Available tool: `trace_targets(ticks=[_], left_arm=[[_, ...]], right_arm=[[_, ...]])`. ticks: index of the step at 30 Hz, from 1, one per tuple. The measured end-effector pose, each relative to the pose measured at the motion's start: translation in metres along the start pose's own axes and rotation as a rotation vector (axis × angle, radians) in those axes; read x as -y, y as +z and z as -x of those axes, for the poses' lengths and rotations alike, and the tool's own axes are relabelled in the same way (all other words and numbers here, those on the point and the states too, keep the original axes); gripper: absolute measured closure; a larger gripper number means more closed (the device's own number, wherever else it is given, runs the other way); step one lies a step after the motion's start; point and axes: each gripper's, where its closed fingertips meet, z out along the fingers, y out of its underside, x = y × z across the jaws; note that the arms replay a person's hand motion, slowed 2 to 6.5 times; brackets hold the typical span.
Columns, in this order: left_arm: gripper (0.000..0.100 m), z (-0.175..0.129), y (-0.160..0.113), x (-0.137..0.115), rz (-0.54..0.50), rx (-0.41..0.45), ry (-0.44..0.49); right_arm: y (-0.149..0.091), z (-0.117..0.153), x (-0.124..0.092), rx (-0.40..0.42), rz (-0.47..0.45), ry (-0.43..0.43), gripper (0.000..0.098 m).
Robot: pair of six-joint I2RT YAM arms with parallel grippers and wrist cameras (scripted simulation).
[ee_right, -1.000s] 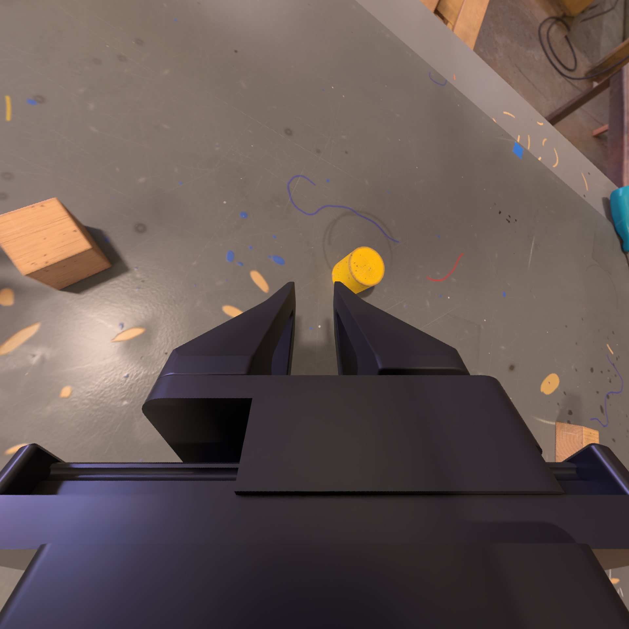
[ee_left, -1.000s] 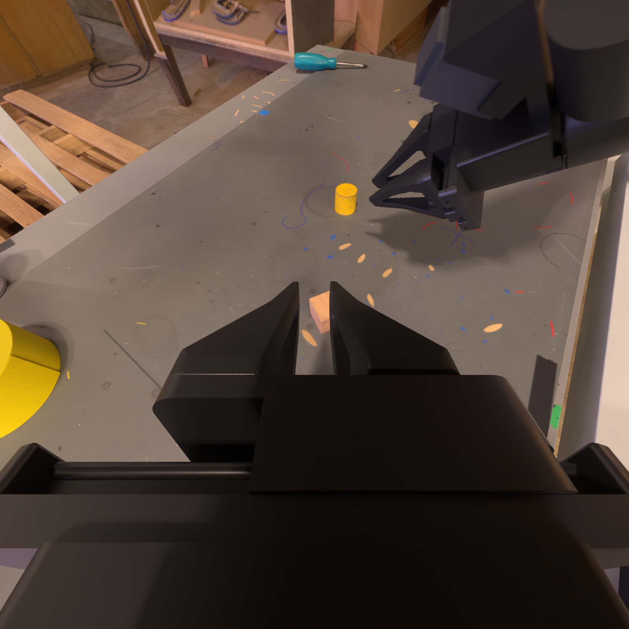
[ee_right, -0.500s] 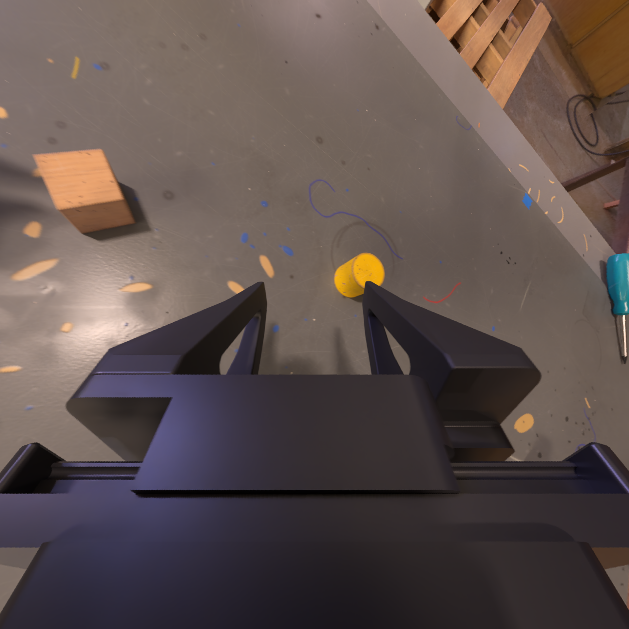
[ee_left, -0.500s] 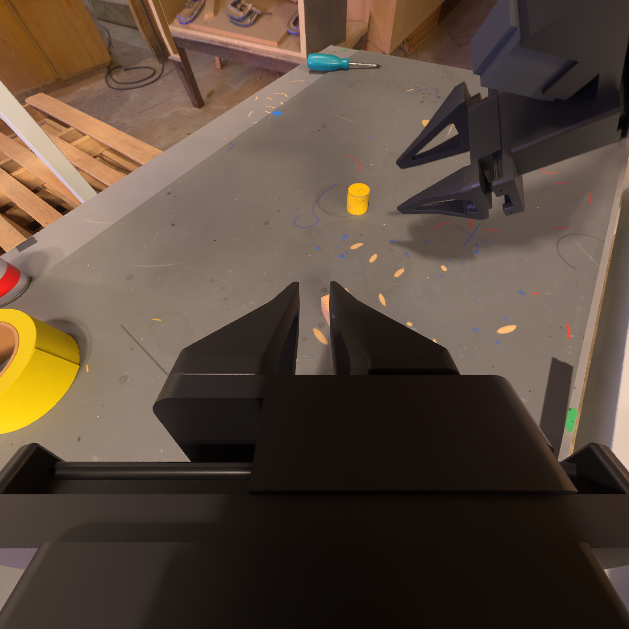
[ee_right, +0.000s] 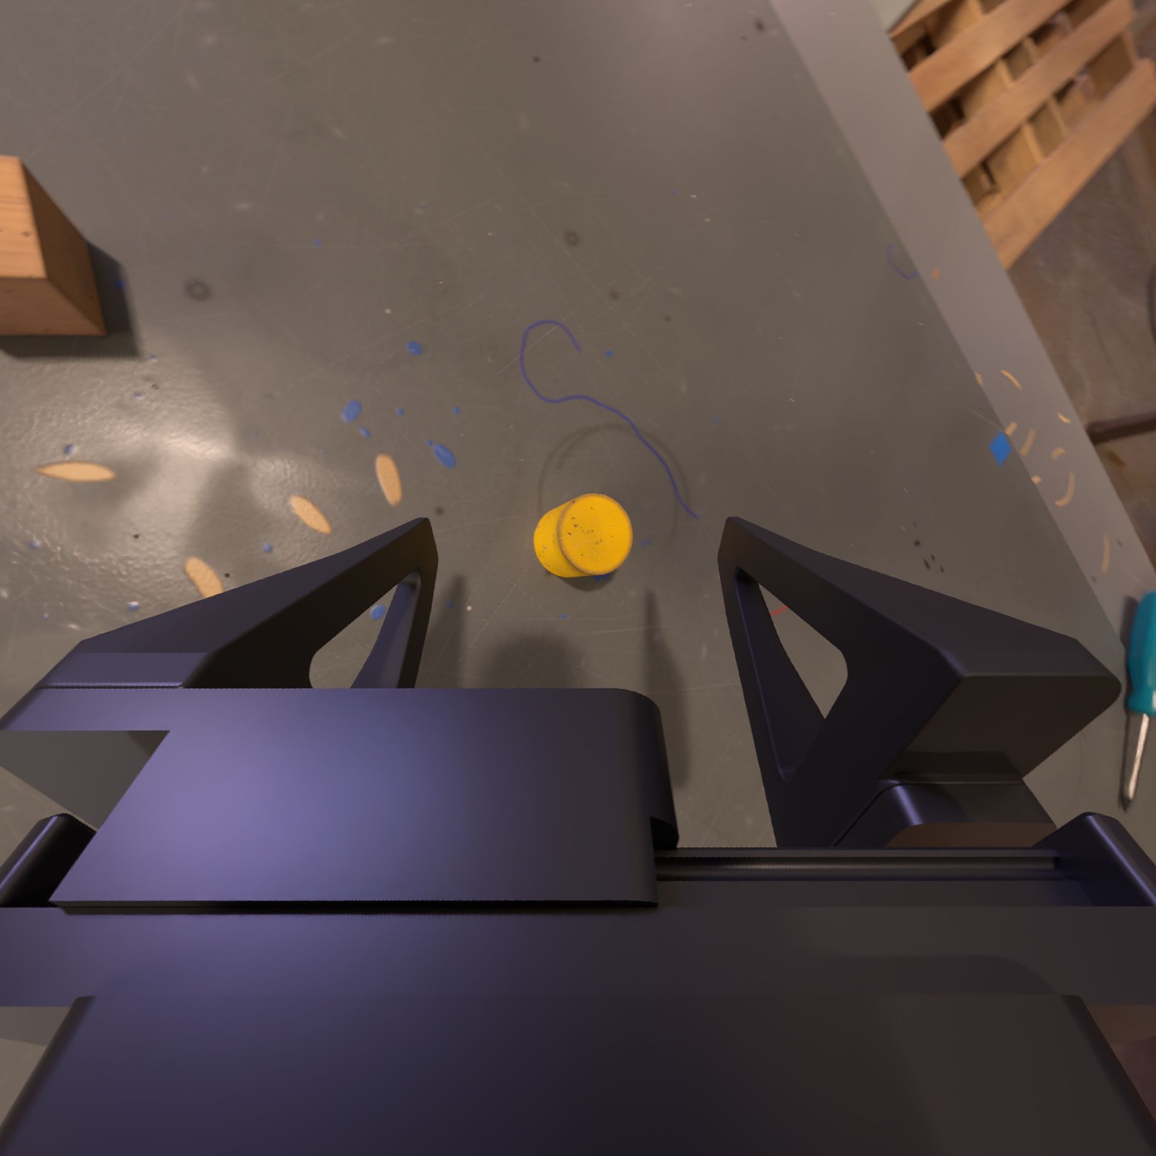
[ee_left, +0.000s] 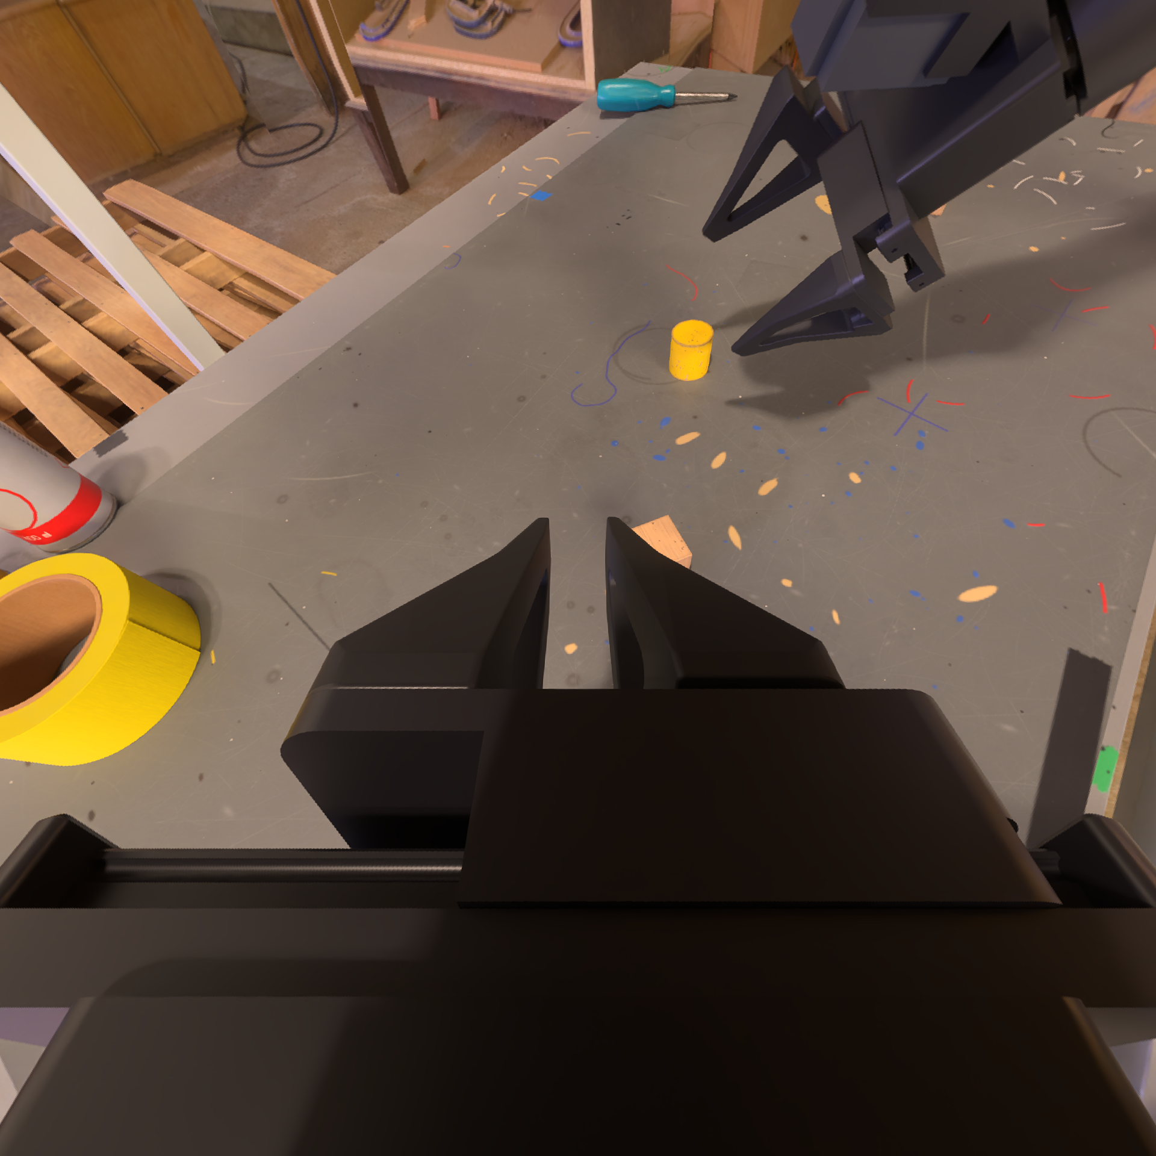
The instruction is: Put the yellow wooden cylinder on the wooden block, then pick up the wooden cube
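The yellow wooden cylinder (ee_right: 585,537) stands upright on the grey bench; it also shows in the left wrist view (ee_left: 690,350). My right gripper (ee_right: 577,522) is open wide above it, with the cylinder centred between the fingertips and untouched. In the left wrist view the right gripper (ee_left: 720,293) hangs just right of the cylinder. A wooden cube-shaped piece (ee_right: 37,263) lies to the left. My left gripper (ee_left: 577,525) is shut and empty above the bench, and its right finger partly hides that same wooden piece (ee_left: 664,539).
A teal-handled screwdriver (ee_left: 650,95) lies at the bench's far edge and shows in the right wrist view (ee_right: 1141,675). A yellow tape roll (ee_left: 94,657) and a red-and-white can (ee_left: 44,507) stand at the left. Wooden slats lie on the floor beyond the bench edge (ee_left: 313,325).
My right gripper has opened wide and moved so the cylinder sits centred between its fingers. My left gripper stayed shut and swung to the left, bringing the tape roll and can into view.
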Motion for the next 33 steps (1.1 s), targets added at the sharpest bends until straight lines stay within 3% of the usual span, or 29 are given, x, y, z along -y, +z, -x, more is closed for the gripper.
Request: trace_targets(ticks=[8,20,33], left_arm=[[0.085,0.004,0.002,-0.005,0.004,-0.012,-0.031],[0.085,0.009,0.002,-0.006,0.009,0.007,-0.019],[0.085,0.011,0.008,-0.016,0.036,0.003,-0.042]], right_arm=[[0.023,-0.005,-0.006,0.163,0.124,-0.018,0.0043],[0.044,-0.009,-0.002,0.352,0.24,-0.059,0.0076],[0.065,-0.01,-0.013,0.402,0.404,-0.106,0.0099]])
